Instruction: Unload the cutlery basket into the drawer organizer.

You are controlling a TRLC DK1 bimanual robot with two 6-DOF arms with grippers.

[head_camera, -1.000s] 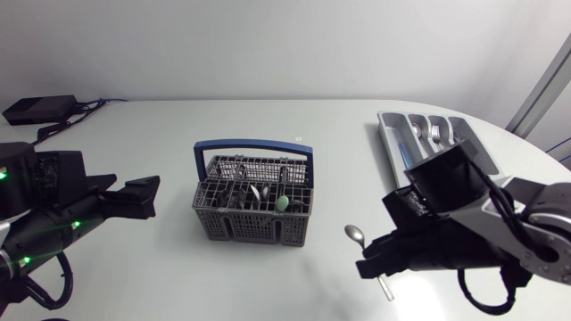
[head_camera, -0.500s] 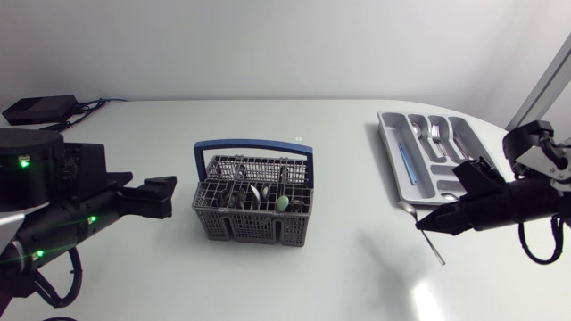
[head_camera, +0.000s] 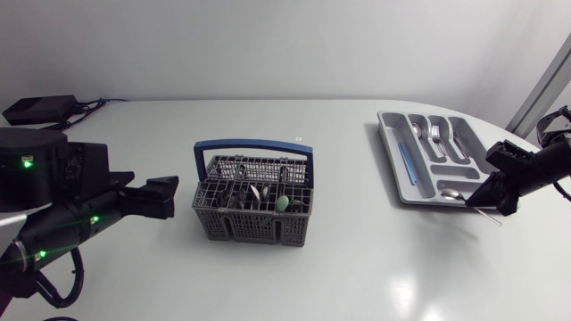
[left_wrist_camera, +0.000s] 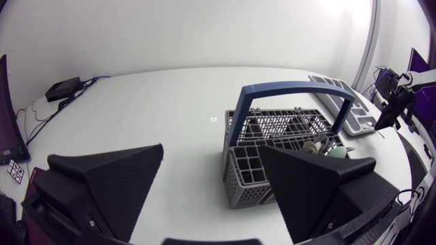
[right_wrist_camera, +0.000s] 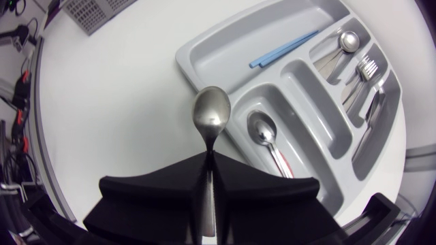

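The cutlery basket [head_camera: 254, 201], grey with a blue handle [head_camera: 254, 145] arching over it, stands in the middle of the tabletop [head_camera: 339, 276] and has several pieces inside, one of them with a pale green end [head_camera: 282, 204]. The drawer organizer [head_camera: 433, 156] lies near the right edge, toward the far right corner. The right gripper [head_camera: 486, 198] is at the organizer's near right corner and is clenched on a spoon [head_camera: 486, 212], of which the head view shows the bowl and a thin handle. The right wrist view shows this better: the spoon [right_wrist_camera: 211, 112] stands out between the closed fingers of the right gripper [right_wrist_camera: 208, 160], and its bowl is above the wall of the drawer organizer [right_wrist_camera: 225, 41], beside the compartment where a second spoon [right_wrist_camera: 262, 129] lies. In the same view two blue sticks [right_wrist_camera: 285, 49] lie in the long compartment, and forks [right_wrist_camera: 364, 68] and a small spoon [right_wrist_camera: 349, 41] lie in the narrow ones. The left gripper [head_camera: 161, 196] is just beside the basket's left side, apart from it; in the left wrist view its fingers [left_wrist_camera: 116, 170] are spread wide with nothing between them, and the cutlery basket [left_wrist_camera: 286, 129] is ahead of them. A small mark [head_camera: 297, 138] on the tabletop behind the basket is too small to read. A black box [head_camera: 40, 109] sits at the far left corner.
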